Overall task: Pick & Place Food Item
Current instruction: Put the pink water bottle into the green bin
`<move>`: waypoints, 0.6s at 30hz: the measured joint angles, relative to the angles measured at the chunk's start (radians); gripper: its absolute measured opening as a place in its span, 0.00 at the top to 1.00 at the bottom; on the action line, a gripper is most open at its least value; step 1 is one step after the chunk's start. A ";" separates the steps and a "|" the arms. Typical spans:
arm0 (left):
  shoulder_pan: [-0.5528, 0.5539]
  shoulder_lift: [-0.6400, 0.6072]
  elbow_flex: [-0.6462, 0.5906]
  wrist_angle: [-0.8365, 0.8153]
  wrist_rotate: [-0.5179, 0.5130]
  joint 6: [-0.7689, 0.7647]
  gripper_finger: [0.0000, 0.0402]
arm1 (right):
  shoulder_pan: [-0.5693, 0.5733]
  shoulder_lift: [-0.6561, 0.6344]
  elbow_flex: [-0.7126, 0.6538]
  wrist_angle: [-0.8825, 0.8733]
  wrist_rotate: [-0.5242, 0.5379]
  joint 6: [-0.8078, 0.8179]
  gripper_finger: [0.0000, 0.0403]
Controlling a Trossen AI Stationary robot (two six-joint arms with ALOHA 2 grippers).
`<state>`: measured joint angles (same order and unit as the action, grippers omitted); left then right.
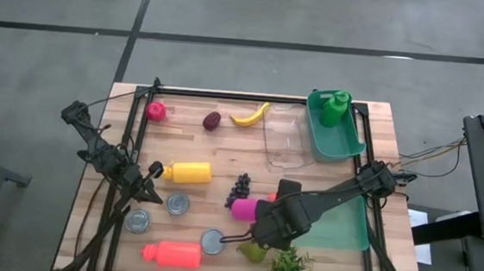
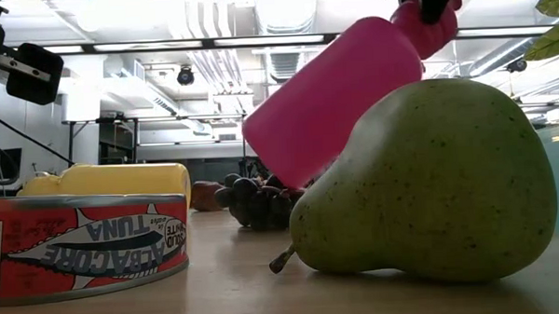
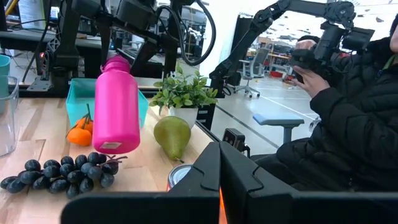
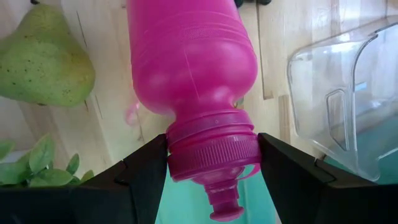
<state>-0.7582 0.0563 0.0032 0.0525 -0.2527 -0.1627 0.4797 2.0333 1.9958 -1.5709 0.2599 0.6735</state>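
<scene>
right gripper [image 4: 211,168] clamped on pink bottle [image 4: 189,62] at cap collar, lifted off surface [image 1: 224,143]; rigid smooth plastic, likely light, may swing. left gripper [image 3: 217,186] together, idle.

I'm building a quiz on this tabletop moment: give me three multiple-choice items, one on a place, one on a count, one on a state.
1. Where is the green bottle?
A. in the green bin
B. beside the banana
C. on the teal mat

2. How many round tins lie on the table?
A. one
B. three
C. five

3. What is the state of the pink bottle?
A. lying flat on the table
B. lifted, gripped at the cap by the right gripper
C. standing in the clear container

Answers: 1 A, the high view shows it inside the bin. 2 B, three tins lie by the left arm. 3 B, fingers clamp its neck, its base off the wood.
</scene>
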 joint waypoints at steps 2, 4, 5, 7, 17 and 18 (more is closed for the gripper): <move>0.000 0.000 0.000 0.000 0.000 0.000 1.00 | 0.000 0.000 0.004 0.000 0.003 0.000 0.43; 0.000 0.000 0.000 0.000 0.000 0.000 1.00 | 0.000 0.000 0.006 0.000 0.021 -0.001 0.43; 0.000 0.000 0.000 0.000 0.000 0.000 1.00 | 0.000 0.000 0.006 0.000 0.038 -0.006 0.43; 0.000 0.000 0.000 0.000 0.000 0.000 1.00 | 0.000 0.000 0.006 0.000 0.077 -0.041 0.43; 0.000 0.000 0.000 0.000 0.000 0.000 1.00 | 0.002 0.000 0.003 0.000 0.177 -0.200 0.43; 0.000 0.000 0.000 0.000 0.000 0.000 1.00 | 0.002 0.000 0.003 0.000 0.187 -0.223 0.43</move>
<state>-0.7578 0.0563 0.0032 0.0525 -0.2529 -0.1625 0.4820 2.0331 1.9987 -1.5712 0.4469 0.4509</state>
